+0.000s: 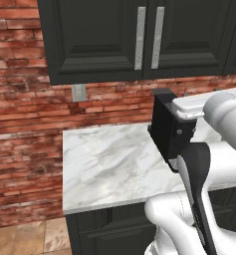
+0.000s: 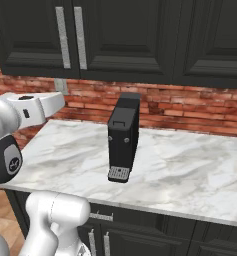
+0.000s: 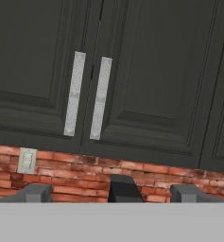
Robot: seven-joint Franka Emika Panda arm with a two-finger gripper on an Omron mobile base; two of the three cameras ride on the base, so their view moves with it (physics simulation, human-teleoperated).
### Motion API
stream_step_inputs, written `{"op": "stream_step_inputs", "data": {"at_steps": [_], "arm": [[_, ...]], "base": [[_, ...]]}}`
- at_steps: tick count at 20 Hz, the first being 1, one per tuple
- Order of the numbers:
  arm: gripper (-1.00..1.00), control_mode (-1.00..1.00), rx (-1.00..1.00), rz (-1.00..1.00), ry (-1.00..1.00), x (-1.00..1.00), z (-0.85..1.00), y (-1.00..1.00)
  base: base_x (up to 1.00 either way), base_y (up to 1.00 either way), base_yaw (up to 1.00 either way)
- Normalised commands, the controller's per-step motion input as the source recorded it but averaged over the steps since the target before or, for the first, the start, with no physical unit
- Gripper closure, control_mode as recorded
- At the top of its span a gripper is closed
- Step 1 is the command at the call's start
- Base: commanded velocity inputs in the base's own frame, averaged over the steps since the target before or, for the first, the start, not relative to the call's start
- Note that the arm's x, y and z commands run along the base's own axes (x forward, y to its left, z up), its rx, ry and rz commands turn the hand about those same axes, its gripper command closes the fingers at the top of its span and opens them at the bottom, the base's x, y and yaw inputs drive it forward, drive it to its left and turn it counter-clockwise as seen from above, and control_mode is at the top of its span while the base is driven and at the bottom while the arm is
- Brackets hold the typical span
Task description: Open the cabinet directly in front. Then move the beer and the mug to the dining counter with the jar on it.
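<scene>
**Arm raised, jaws wide**

The white arm point(image 1: 209, 164) rises from its base, bends at a dark elbow joint and reaches forward well above the worktop. In the hand view the gripper point(image 3: 116, 193) faces ahead, its 2 fingertips point(image 3: 35, 193) spread far apart, holding nothing.

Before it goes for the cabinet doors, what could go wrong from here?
1. The two bar handles on the cabinet sit close together; the open gripper could straddle both or catch the wrong one.
2. The black coffee machine stands on the worktop under the doors; a low arm path may knock it.
3. Both doors are shut, so the contents are unseen; a fast swing could disturb whatever stands inside.
</scene>
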Motion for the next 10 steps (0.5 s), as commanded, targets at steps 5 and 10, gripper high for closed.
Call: {"op": "stream_step_inputs", "data": {"at_steps": [5, 10], "arm": [[-1.0, -1.0, 0.0, 0.0, 0.0, 0.0, 0.0, 0.0], [-1.0, -1.0, 0.0, 0.0, 0.0, 0.0, 0.0, 0.0]], "base": [[0.0, 0.0, 0.0], [0.0, 0.0, 0.0]]}}
